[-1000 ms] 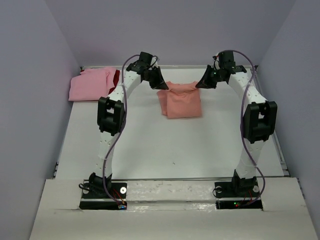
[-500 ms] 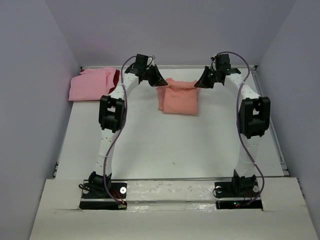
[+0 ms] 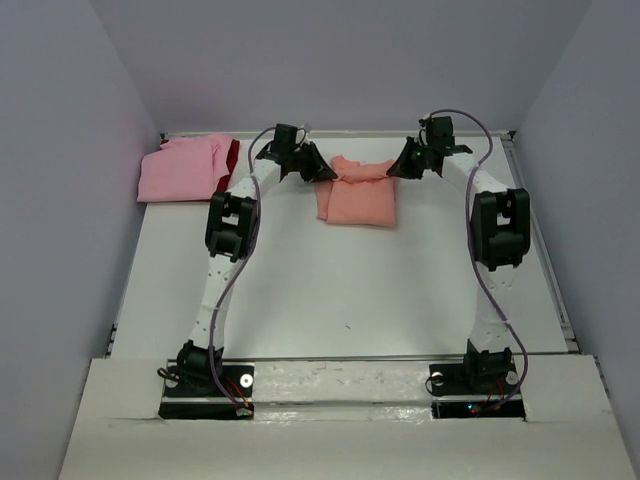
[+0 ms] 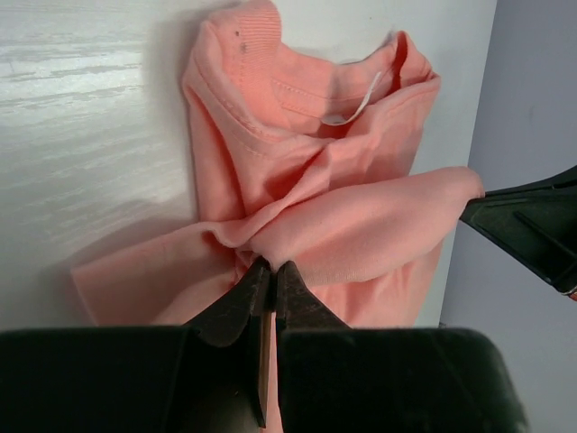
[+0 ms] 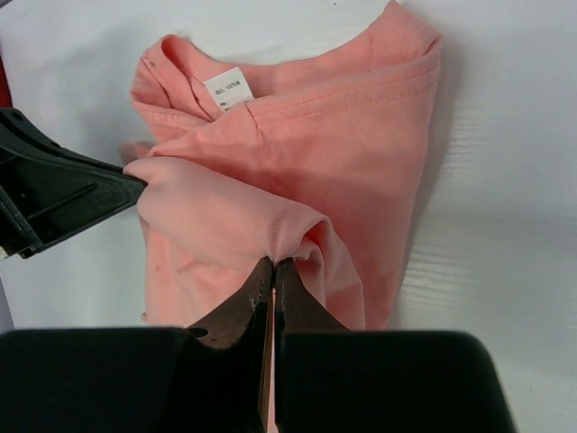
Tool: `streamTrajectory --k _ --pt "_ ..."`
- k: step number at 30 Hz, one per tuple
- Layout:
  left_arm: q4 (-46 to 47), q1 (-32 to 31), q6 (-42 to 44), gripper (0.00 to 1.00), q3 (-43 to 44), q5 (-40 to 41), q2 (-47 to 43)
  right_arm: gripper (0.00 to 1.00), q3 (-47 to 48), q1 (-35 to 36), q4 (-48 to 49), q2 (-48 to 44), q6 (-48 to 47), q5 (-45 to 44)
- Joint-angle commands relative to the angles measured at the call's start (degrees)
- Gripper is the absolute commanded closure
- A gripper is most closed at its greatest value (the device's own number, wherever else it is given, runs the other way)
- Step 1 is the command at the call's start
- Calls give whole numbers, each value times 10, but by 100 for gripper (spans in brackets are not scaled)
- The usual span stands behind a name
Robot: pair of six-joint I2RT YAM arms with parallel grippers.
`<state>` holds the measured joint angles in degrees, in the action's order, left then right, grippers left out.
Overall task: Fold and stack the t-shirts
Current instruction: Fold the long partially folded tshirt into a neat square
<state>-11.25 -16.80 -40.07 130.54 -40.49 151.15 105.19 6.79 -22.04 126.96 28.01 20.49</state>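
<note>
Two end effectors meet over one garment at the far middle of the bench (image 3: 330, 290). The left end effector (image 4: 270, 271) has its fingers drawn almost together, only a thin slit between them, and a gathered fold of the salmon-orange t-shirt (image 3: 362, 200) is nipped at their tips, with wrinkles running in toward that point. The right end effector (image 5: 273, 266) is clenched the same way on the opposite end of the same fold, its fingers pressed close with the cloth rising into a small ridge at the tips. Between the two grips a band of fabric stretches across the top of the shirt, and each wrist view shows the other arm's dark fingers at the far end of that band. Beneath the band the shirt lies on the bench as a compact, roughly square bundle, its ribbed collar and a small white label turned toward the back wall. Well apart from it, in the far left corner of the bench, lies a pink t-shirt (image 3: 180, 168) in a loose flat heap, with a dark red t-shirt (image 3: 233, 157) showing at its right edge.
</note>
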Motion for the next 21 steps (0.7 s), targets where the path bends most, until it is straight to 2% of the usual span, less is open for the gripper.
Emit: streamTrajectory --k 1,8,13,21 --pt "43 7 -18 87 22 -20 10 100 -11 -4 55 12 0 -23" --pt "57 8 -34 87 21 -15 32 100 -10 -4 60 51 0 -33" --pt "6 9 -19 90 0 4 27 100 -22 -4 25 60 11 -39" --pt "-90 7 26 97 -82 45 -16 100 -94 -4 -15 10 3 -50"
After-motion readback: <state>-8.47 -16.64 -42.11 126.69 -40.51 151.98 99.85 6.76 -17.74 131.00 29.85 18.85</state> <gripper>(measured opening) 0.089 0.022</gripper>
